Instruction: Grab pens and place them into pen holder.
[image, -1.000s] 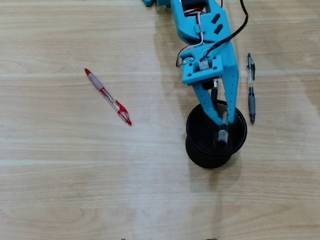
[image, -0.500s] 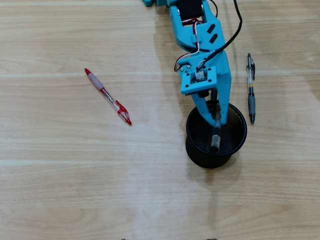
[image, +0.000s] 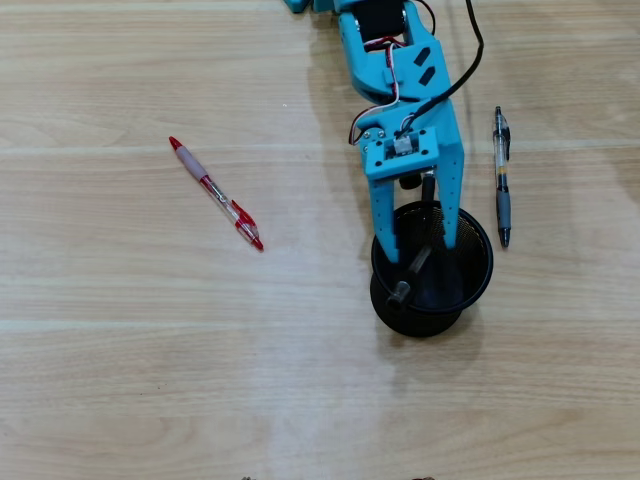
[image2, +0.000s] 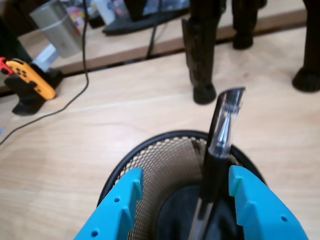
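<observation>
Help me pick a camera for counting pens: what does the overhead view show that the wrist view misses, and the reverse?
Only the overhead view shows the red plastic pen and the dark grey pen, both lying on the wooden table.

Only the wrist view shows the orange game controller and cable at the table's far edge.

Both show the black mesh pen holder, the black pen in it, and the open blue pincer.

Hand (image: 417, 232) over mesh holder (image: 476, 285); red pen (image: 216, 193) lies left.
</observation>
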